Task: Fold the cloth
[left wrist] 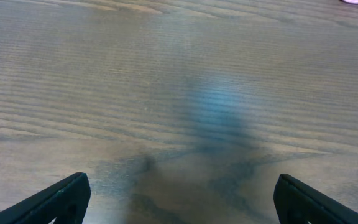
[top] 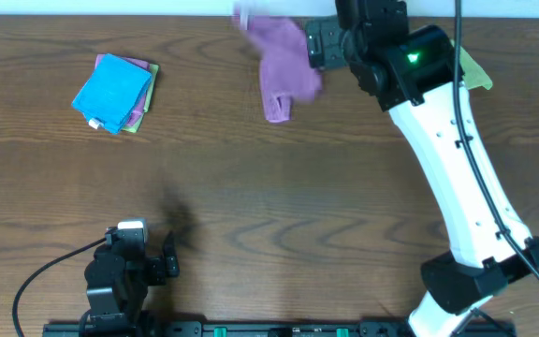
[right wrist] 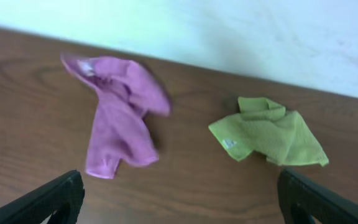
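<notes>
Under right gripper [right wrist: 179, 202]: brown wood-grain table [right wrist: 36, 81]. Ahead, past its far edge, plain pale wall [right wrist: 229, 31], prob. white; view's blurry. Light soft, even.

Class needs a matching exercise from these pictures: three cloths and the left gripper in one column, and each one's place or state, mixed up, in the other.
Column one
1. purple cloth
2. green cloth
3. blue cloth
4. left gripper

Column two
A. crumpled, far edge, right side
B. open, holding nothing
C. crumpled, far edge, near the middle
D. neatly folded, far left

Pairs: 1-C, 2-A, 3-D, 4-B
</notes>
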### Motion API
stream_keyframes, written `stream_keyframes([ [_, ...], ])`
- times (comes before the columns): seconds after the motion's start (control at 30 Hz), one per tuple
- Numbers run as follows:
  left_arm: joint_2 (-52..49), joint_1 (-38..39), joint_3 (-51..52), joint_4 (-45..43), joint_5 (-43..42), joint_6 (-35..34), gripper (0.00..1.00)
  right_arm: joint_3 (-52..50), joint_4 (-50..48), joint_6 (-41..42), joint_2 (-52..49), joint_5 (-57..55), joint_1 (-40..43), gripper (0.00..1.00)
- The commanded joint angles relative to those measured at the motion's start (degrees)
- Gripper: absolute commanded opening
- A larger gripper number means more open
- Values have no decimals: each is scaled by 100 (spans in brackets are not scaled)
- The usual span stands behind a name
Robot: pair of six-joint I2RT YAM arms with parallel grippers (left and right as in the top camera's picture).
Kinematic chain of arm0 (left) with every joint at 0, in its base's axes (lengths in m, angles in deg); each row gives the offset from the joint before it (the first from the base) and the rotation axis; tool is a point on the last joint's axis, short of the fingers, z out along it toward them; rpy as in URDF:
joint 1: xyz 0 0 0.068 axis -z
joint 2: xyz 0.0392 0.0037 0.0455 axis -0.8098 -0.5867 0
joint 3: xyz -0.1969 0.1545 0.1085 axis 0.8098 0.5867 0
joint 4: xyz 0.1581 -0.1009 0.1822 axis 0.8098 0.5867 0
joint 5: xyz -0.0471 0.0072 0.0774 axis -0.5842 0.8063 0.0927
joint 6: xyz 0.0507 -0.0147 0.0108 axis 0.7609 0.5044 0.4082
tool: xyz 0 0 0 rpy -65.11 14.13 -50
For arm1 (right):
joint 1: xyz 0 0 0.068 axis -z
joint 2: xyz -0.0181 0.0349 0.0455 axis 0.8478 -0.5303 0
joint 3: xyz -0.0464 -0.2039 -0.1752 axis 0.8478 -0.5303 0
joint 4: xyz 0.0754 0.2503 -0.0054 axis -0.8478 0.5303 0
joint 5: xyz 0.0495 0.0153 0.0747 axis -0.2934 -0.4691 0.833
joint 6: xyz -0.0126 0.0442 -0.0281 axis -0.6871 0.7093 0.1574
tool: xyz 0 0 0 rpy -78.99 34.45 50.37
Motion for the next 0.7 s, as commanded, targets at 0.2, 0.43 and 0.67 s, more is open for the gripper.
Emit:
stream_keyframes([
  [0.2, 33, 20, 59, 92, 42, -39, 95, -247, 90, -197, -330, 1198, 20, 99],
  [0.43, 33, 20, 59, 92, 42, -39, 95, -339, -63, -192, -1399, 1941, 13, 78],
  [0.67, 33, 20, 59, 92, 42, -39, 95, -339, -634, -15, -2376, 2083, -13, 40],
])
